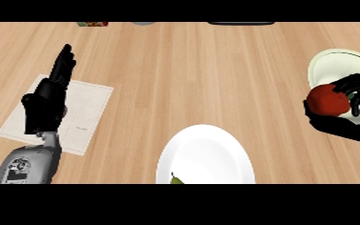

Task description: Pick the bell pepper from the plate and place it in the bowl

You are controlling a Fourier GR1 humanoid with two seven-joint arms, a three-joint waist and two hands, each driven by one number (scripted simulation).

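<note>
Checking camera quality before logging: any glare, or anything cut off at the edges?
Head view: even light, no glare; the bowl and the right robot hand holding the bell pepper are cropped at right; the plate is cut at the bottom.

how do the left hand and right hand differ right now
The left hand is open, fingers straight, holding nothing; the right hand is curled round the red bell pepper. The left hand shows over a pale cloth at the view's left; the right hand is at the right edge beside the bowl. Both are black.
</note>
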